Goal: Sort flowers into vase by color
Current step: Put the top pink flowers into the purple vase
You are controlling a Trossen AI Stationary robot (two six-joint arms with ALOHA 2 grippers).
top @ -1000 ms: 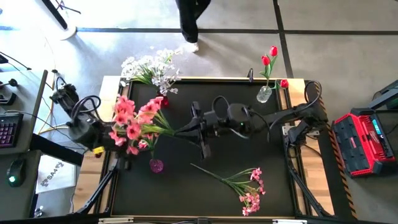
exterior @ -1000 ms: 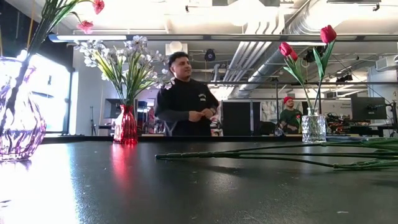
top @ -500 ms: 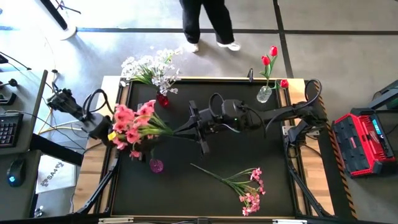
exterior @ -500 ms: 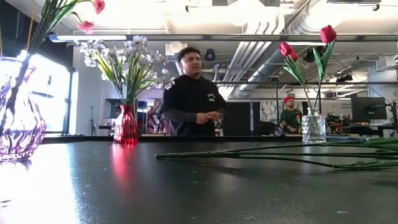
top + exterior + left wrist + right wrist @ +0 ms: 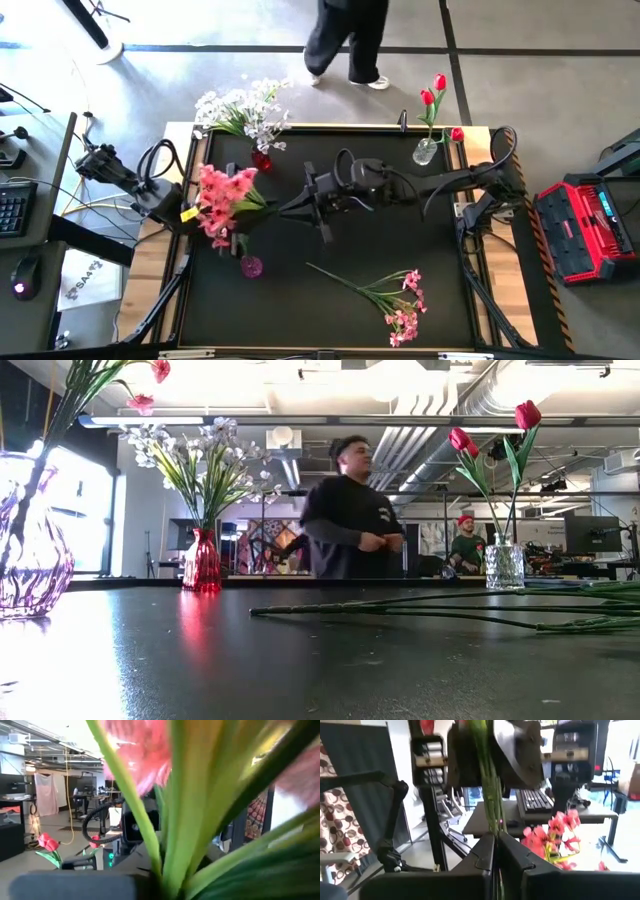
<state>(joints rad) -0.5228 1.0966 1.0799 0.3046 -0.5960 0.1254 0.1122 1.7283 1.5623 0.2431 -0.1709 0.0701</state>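
1. Clamping the stems of a pink spray (image 5: 222, 195), the right gripper (image 5: 283, 209) sits just right of the purple vase (image 5: 251, 266) and farther back; in the right wrist view its fingers (image 5: 485, 854) are pressed together on the green stems (image 5: 490, 795).
2. Left gripper (image 5: 190, 215): at the blossom end of the same spray, left of the purple vase. The left wrist view shows stems and leaves filling the frame; whether its jaws have closed on them I cannot tell.
3. Step, as judged: handover or regrasp of the pink spray above the purple vase. Next move needs the stem ends lowered into its mouth.
4. Containers: the purple vase already holds pink stems; the red vase (image 5: 262, 160) holds white sprays (image 5: 238, 108); the clear vase (image 5: 425, 151) holds red tulips (image 5: 433, 93).
5. Another pink spray (image 5: 385, 295) lies on the table (image 5: 400, 240), right of the purple vase.
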